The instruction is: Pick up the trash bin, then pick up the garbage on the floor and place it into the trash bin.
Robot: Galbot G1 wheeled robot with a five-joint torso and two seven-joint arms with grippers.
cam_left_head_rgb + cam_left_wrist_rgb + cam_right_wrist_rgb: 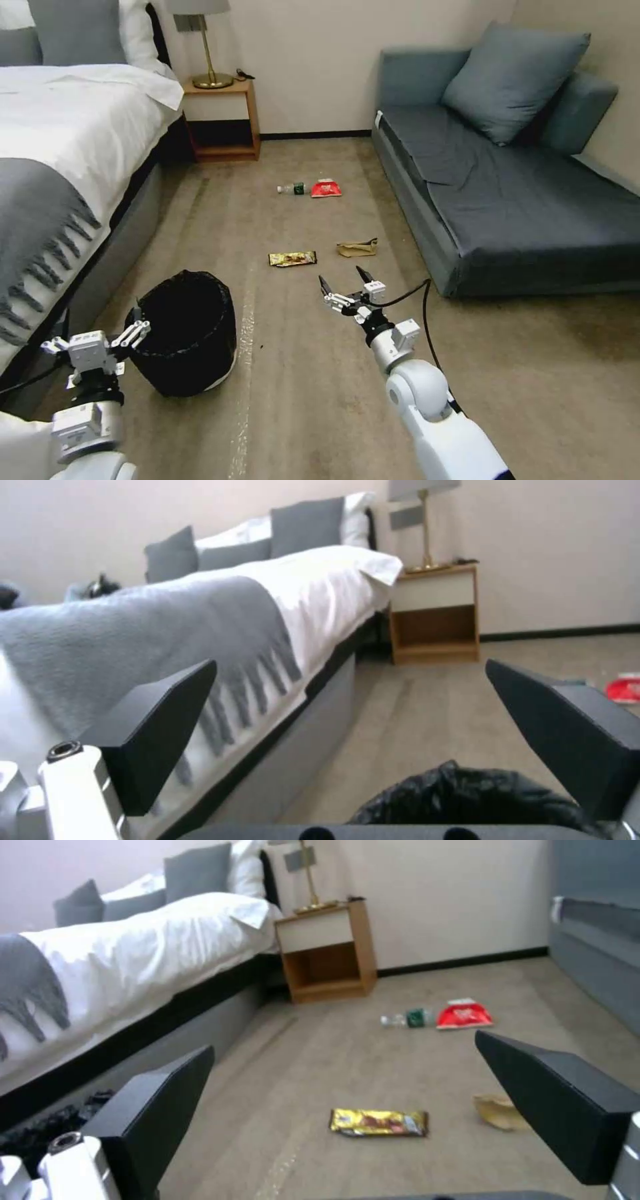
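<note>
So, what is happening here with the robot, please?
The robot is tidying a bedroom floor. Its left tool is open at the rim of the trash bin, not yet holding it. Its right tool is open above the floor, near the gold wrapper. The paper bag, red packet and bottle lie further ahead.

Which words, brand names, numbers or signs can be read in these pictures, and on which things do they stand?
No text can be read.
Gold-brown snack bar wrapper: dark print, too blurred to read.
Red snack packet: white marks, too blurred.
Small clear bottle: green label, too small.
Crumpled brown paper bag: no print visible.
Trash bin: plain black liner, no writing.
</note>
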